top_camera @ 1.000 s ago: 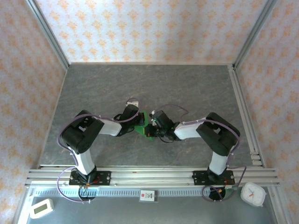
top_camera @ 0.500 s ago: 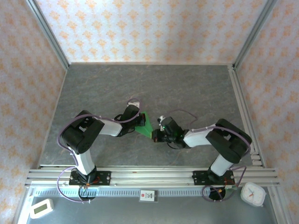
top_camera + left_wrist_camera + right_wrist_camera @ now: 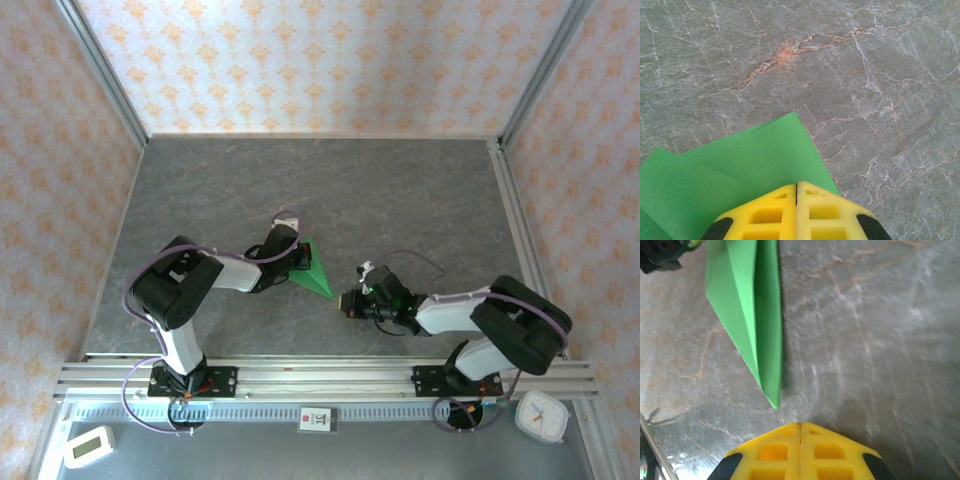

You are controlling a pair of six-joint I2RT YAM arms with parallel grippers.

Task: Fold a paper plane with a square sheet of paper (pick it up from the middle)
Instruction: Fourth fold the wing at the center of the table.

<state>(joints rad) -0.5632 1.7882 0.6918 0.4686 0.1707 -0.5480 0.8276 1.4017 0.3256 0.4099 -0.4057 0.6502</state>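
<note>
Grippers: left gripper (image 3: 796, 187) closed, yellow fingers almost together, tips at the wide end of the paper plane (image 3: 740, 165); contact with the paper, or a grip on it, cannot be judged. Right gripper (image 3: 800, 426) closed and empty, low over the bare table (image 3: 880, 340), tips just short of the plane's pointed nose. Plane lies flat on the grey marbled table between the two arms: green, folded to a narrow dart, nose toward the right gripper.
</note>
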